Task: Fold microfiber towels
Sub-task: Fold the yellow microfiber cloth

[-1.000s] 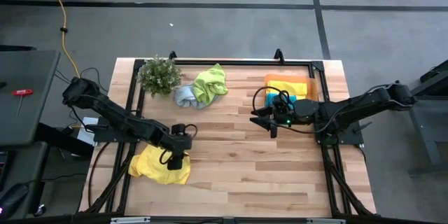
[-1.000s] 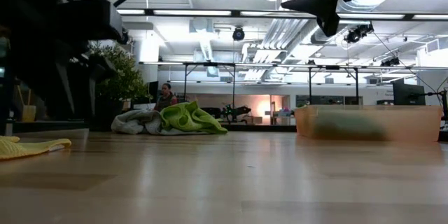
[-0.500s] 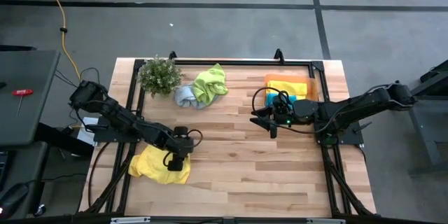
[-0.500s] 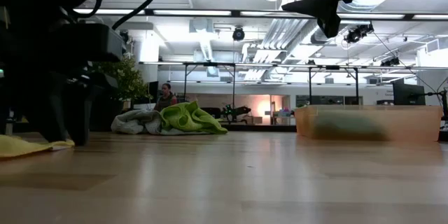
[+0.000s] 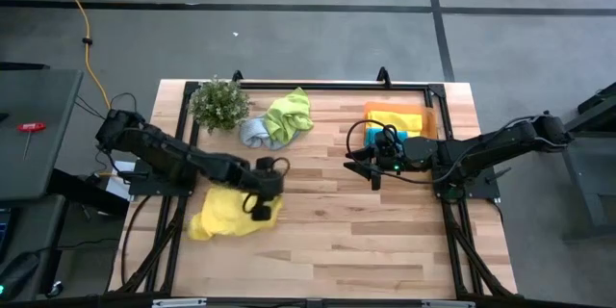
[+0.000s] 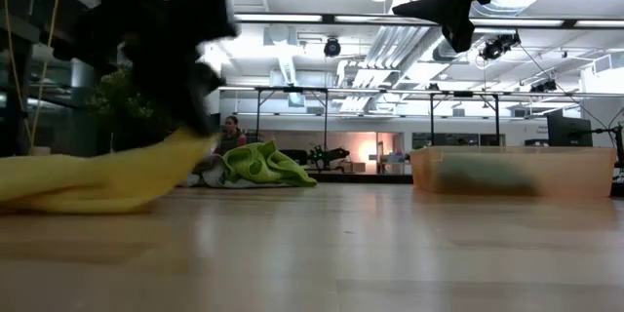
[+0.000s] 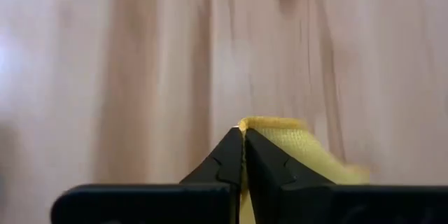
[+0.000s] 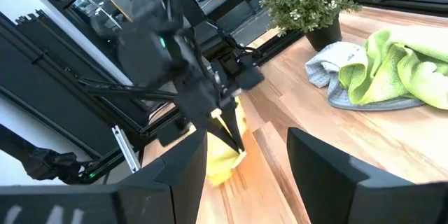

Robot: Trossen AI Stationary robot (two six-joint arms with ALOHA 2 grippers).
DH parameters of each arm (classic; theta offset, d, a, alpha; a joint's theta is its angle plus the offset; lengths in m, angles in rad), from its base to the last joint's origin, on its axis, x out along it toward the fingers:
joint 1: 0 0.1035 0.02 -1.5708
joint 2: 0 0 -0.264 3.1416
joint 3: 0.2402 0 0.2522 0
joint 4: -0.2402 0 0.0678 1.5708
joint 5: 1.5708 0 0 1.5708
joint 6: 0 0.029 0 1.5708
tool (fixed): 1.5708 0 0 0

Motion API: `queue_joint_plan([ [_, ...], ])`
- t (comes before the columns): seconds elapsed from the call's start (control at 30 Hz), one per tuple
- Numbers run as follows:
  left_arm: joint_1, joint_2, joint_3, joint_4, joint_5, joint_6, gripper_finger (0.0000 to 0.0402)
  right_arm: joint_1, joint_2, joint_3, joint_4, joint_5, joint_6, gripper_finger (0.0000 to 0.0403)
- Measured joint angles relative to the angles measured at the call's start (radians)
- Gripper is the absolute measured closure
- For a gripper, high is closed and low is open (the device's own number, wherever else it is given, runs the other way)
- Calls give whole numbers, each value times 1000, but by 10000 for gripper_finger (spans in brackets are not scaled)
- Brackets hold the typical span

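Your left gripper (image 5: 261, 204) has its fingers (image 7: 231, 157) clenched on one edge of the yellow towel (image 5: 227, 216), and in the left wrist view you can see the cloth pinched right at the fingertips. The towel lies crumpled near the bench's (image 5: 337, 241) front left corner, and in the low view its gripped end rises off the wood towards the gripper while the rest trails flat.

Your right gripper (image 5: 373, 169) hovers above the bench just beside the orange tray (image 5: 428, 115), its fingers (image 8: 318, 168) released and spread apart with nothing between them. A second yellow towel (image 5: 397, 121) and a blue one (image 5: 373, 135) sit in that tray.

At the back of the bench you have the lime green towel (image 5: 289, 115) bunched up, resting against and partly over the pale grey towel (image 5: 254, 133), both just beside the small potted plant (image 5: 219, 102). These two are well apart from either gripper
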Motion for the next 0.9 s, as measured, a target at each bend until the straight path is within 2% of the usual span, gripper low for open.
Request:
queue_joint_plan([
  [0.23, 102, -1, 254, -56, -14, 164, 400, 0, 0, 0, 0, -7, -20, 213],
  [0.47, 92, -3, 477, -237, -16, 288, 401, 0, 0, 0, 0, -14, -45, 213],
  [0.67, -22, -3, 447, -381, -16, 231, 401, 0, 0, 0, 0, -50, -45, 213],
  [0.9, -157, -3, 241, -338, -80, -73, 401, 0, 11, 0, -50, -55, -41, 213],
])
